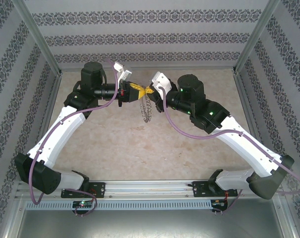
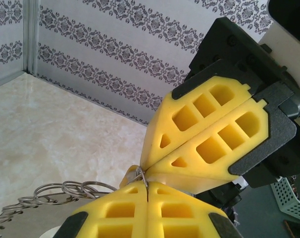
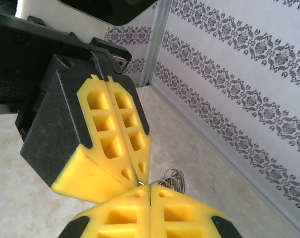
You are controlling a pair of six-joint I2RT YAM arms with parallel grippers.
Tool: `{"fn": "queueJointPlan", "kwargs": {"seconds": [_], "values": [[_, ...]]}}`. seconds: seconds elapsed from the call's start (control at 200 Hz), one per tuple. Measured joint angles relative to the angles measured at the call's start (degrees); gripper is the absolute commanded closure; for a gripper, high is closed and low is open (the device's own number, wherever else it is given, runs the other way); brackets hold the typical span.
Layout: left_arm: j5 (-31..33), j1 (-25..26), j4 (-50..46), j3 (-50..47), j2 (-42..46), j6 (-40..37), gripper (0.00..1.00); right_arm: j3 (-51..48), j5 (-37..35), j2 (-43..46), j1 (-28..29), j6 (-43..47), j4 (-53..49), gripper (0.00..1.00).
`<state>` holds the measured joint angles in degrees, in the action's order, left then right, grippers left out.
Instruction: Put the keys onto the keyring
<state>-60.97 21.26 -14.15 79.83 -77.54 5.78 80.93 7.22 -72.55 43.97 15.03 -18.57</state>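
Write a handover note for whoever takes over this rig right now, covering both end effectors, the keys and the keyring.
Left end effector: shut, pinching a loop of the keyring at its tips; the rest dangles above the table.
Right end effector: shut, tip to tip against the left; what it pinches, if anything, cannot be told.
Keys: none can be made out.
Done: ring is off the table.
Left: threading a key on, not confirmed.

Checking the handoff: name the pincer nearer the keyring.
Left, barely: a wire loop of the keyring is caught in the closed tips of the left pincer. The right pincer butts tip-first against that spot.
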Motion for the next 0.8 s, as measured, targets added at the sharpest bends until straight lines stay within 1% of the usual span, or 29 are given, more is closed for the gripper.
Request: {"fn": "queueJointPlan", "kwargs": {"seconds": [0.804], "values": [[0.90, -0.37, 0.33, 0.00, 0.00, -0.04, 1.00, 1.09, -7.30, -1.09, 2.67, 3.39, -0.11, 1.00]]}}
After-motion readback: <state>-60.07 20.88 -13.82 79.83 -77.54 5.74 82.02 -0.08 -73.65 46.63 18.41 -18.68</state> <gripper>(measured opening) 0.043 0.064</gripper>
